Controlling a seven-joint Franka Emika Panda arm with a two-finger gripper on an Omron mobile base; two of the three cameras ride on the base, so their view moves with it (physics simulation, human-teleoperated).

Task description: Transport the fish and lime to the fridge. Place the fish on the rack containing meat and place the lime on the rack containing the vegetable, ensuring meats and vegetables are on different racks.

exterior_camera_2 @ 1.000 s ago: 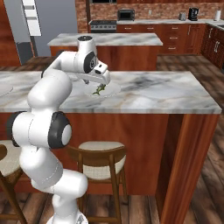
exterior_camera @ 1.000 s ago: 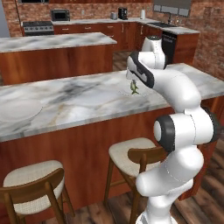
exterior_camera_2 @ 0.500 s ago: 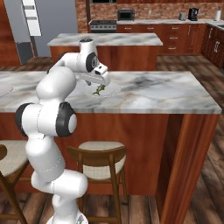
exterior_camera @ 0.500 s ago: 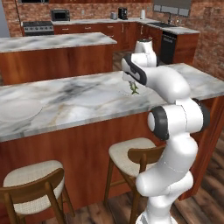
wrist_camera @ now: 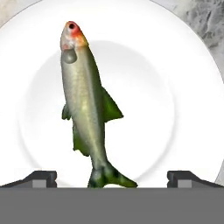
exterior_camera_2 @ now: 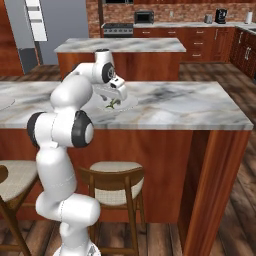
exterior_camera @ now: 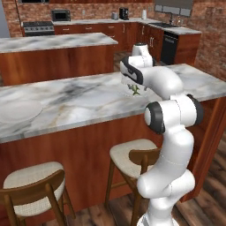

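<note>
The fish (wrist_camera: 87, 105), slim and greenish-yellow with a reddish head, lies on a white plate (wrist_camera: 166, 65) on the marble counter. It shows small under my hand as the fish (exterior_camera: 133, 91) (exterior_camera_2: 113, 104). My gripper (wrist_camera: 113, 178) hovers right over it, open, with the two fingertips (wrist_camera: 41, 177) on either side of the tail and nothing held. From the sides the gripper (exterior_camera: 131, 84) (exterior_camera_2: 116, 96) hangs just above the plate (exterior_camera_2: 129, 104). The grey fridge (exterior_camera_2: 55, 30) stands far back left. The lime and the fridge racks are out of view.
A second pale plate (exterior_camera: 17, 111) lies at the counter's left end. Two wooden stools (exterior_camera: 130, 155) (exterior_camera_2: 112, 176) stand below the counter's front edge. A second marble island (exterior_camera: 53, 43) runs behind, with dark cabinets and a stove along the back wall.
The arm's elbow has swung and the upper links have straightened, while the hand stays over the fish on the plate. The jaws stay open.
</note>
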